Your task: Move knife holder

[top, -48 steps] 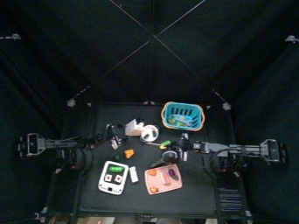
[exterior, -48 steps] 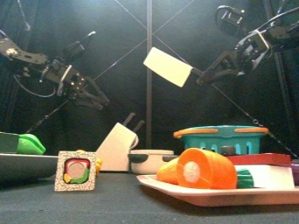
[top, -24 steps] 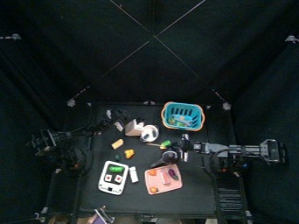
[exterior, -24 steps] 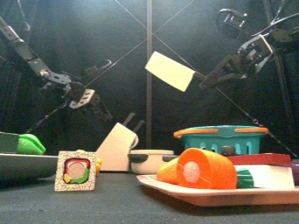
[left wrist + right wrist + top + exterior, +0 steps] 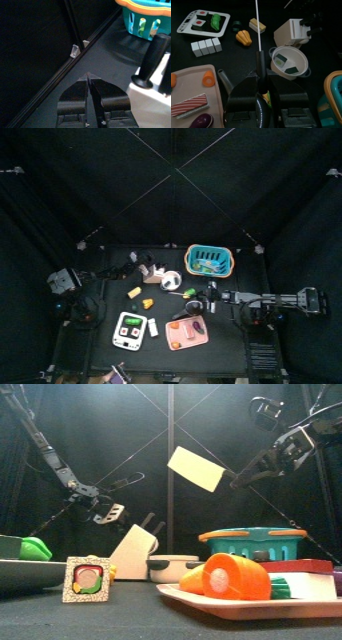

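Knife holder (image 5: 135, 551) upright on table beside white pot (image 5: 171, 566), left gripper (image 5: 102, 508) hovering apart, jaws look pressed together, empty, right gripper (image 5: 261, 80) clamping a cleaver's handle.

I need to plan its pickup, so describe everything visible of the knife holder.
The knife holder is a small whitish, wedge-like block, perhaps wood or plastic, standing on the table with its slanted face leaning back. Black handles stick out of its top. A round white pot sits close beside it. Nothing is seen gripping it.
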You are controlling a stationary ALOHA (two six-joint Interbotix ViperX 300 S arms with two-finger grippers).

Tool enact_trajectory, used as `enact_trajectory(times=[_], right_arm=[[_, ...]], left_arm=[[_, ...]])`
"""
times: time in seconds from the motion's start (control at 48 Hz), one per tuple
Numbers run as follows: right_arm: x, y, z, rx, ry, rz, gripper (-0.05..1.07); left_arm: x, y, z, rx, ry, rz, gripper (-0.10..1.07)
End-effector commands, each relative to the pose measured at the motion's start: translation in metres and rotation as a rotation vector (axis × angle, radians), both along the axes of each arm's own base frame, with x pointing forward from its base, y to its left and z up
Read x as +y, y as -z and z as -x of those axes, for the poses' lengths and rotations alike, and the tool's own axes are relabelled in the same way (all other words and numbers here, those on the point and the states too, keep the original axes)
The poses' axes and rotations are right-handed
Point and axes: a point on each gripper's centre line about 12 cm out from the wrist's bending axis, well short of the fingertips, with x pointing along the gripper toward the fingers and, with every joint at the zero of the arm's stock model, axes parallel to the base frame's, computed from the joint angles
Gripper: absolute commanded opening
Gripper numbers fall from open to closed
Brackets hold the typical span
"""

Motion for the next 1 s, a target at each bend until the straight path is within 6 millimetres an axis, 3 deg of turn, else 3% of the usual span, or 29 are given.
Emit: enact_trajectory(times=[0.0,0.25,0.438,0.979], right_arm=[[-0.001,-0.008,-0.002,-0.036,0.002,0.006,0.41],[-0.001,-0.008,-0.002,-0.037,0.003,0.005,0.41],[-0.001,-0.006,-0.001,-0.032,0.005,0.004,0.41],[-0.004,-0.006,-0.001,-0.034,0.017,0.002,0.41]], left_arm=[[-0.002,-0.011,-0.001,-0.011,0.026,-0.038,0.50],[0.001,-0.009,-0.009,0.008,0.054,-0.056,0.50],[0.002,0.004,-0.013,0.058,0.063,-0.009,0.50],[-0.018,0.027,-0.006,0.118,0.081,0.067,0.50]])
